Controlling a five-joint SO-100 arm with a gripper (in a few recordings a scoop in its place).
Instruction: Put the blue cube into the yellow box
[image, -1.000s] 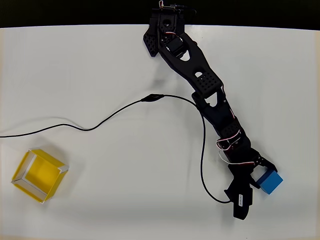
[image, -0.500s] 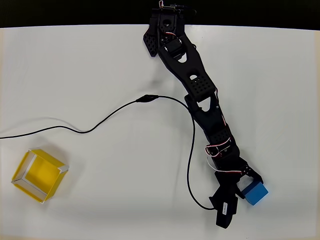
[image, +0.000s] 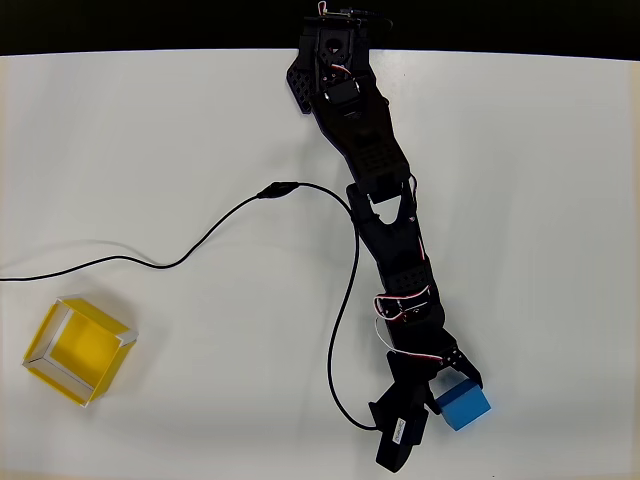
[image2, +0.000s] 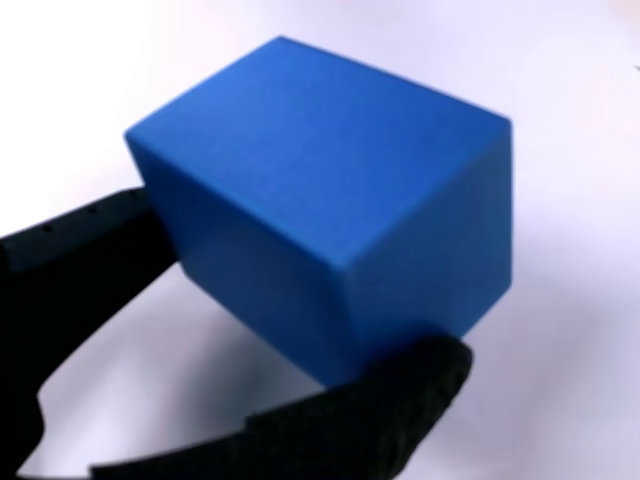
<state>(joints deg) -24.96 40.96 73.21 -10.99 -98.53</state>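
Now the end effector (image: 447, 397), holding the blue cube (image: 466, 407) tight, has swung from 4 toward 5 o'clock, nearer the yellow box (image: 78, 349) at 8 o'clock on the bench (image: 200, 130).

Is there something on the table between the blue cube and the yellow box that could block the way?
Only a thin black cable lies on the table between them. The gripper holds the blue cube; the yellow box sits far left.
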